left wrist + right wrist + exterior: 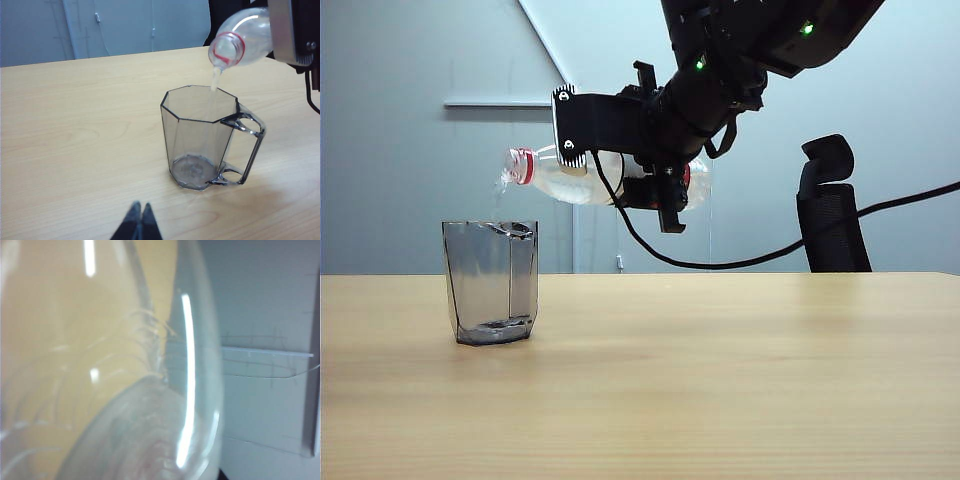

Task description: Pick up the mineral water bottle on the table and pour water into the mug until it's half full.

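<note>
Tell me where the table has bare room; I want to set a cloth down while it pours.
Bare table runs right of the mug to the edge, below the right gripper holding the mineral water bottle. It's crowded above the mug, where water falls. The shut left gripper hovers near it.

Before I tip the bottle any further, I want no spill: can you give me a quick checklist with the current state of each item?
1. Right tool gripping the mineral water bottle: ok, clamped around its body, bottle roughly level, mouth slightly down.
2. Bottle mouth over the mug: ok, the water falls inside the rim.
3. Mug upright on the table: ok.
4. Fill level short of half: ok, only a thin layer at the bottom.
5. Left tool clear of the mug: ok, shut, near side of the mug, apart from it.
6. Table dry around the mug: ok, no puddle shows.
</note>
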